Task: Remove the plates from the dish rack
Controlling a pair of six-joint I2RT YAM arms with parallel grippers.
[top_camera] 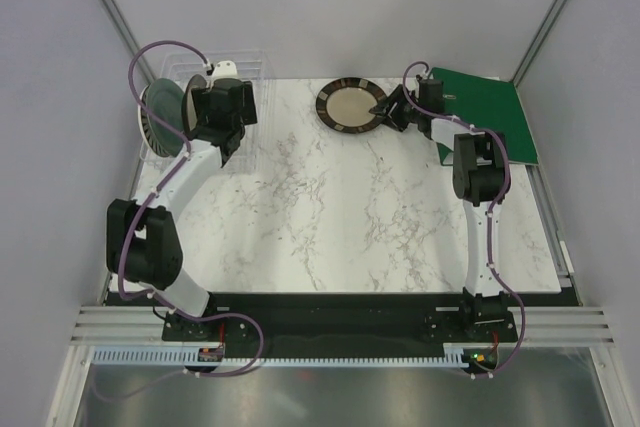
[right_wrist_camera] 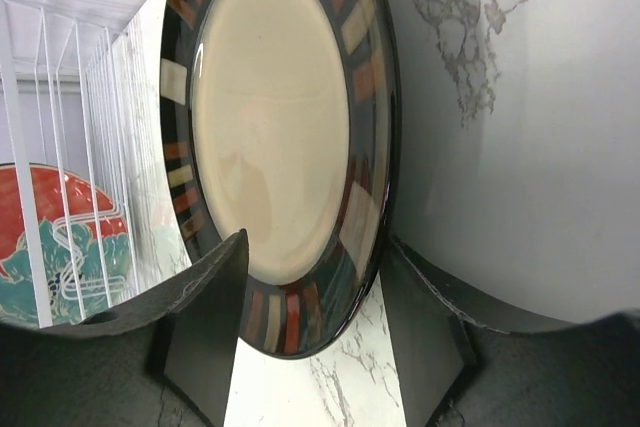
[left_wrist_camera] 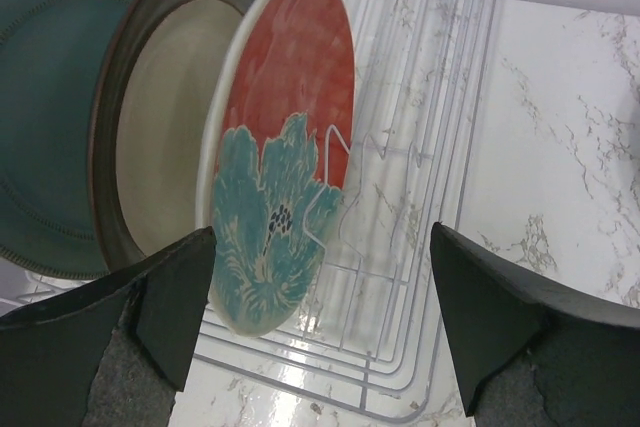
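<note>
Top view, left gripper [top_camera: 215, 112] over dish rack [top_camera: 255, 67], striped-rim plate [top_camera: 350, 105] flat right of rack, right gripper [top_camera: 385, 107] at its edge, left wrist, jaws spread, red flowered plate [left_wrist_camera: 285, 147], cream plate [left_wrist_camera: 165, 137], teal plate [left_wrist_camera: 50, 97] upright in rack, right wrist, jaws apart astride striped-rim plate.

Dish rack [top_camera: 255, 72] far left on table [top_camera: 330, 207], 4 plates [left_wrist_camera: 170, 127] upright in it; 1 plate [top_camera: 350, 105] flat far centre; binder [top_camera: 490, 112] far right.
</note>
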